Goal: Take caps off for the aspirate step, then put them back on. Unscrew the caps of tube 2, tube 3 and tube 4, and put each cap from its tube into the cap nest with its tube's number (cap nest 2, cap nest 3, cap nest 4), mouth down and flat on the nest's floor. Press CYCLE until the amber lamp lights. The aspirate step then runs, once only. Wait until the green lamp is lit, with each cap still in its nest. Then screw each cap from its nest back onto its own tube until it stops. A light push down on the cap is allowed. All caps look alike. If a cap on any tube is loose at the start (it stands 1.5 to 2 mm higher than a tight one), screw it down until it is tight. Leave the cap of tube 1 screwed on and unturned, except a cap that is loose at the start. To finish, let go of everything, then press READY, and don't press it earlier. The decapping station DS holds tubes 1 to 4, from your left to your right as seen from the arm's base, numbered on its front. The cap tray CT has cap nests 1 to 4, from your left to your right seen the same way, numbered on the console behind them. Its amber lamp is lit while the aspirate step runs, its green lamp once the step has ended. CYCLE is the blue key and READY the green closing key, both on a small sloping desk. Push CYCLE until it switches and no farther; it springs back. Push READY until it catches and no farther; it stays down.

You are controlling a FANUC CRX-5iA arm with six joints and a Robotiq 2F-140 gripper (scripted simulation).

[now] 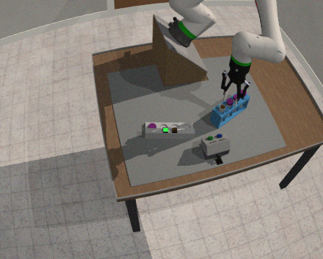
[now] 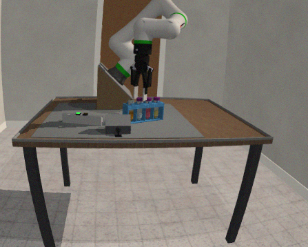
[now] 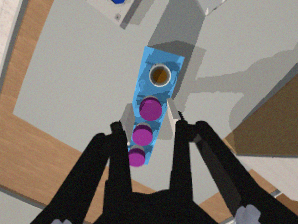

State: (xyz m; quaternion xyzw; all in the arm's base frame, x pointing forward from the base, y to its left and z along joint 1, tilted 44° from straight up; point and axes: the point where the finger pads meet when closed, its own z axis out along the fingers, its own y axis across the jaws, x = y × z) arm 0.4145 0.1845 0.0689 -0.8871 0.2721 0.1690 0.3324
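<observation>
The blue decapping station (image 1: 230, 110) holds four tubes. In the wrist view three carry purple caps and the end tube (image 3: 160, 75) stands open with brown liquid inside. My gripper (image 3: 150, 108) hangs straight down over the rack, its fingers either side of the capped tube next to the open one (image 3: 150, 108), with a gap on each side. It is open and holds nothing. The gripper also shows in the top view (image 1: 230, 99) and the exterior view (image 2: 140, 97). One purple cap (image 1: 152, 125) sits in the end nest of the cap tray (image 1: 168, 129). The green lamp (image 1: 165, 129) is lit.
The small sloping desk (image 1: 215, 145) with the blue key (image 1: 219, 136) and the green key (image 1: 210, 137) stands in front of the rack. The arm's brown wedge pedestal (image 1: 177, 58) rises behind the grey mat. The table has a raised rim.
</observation>
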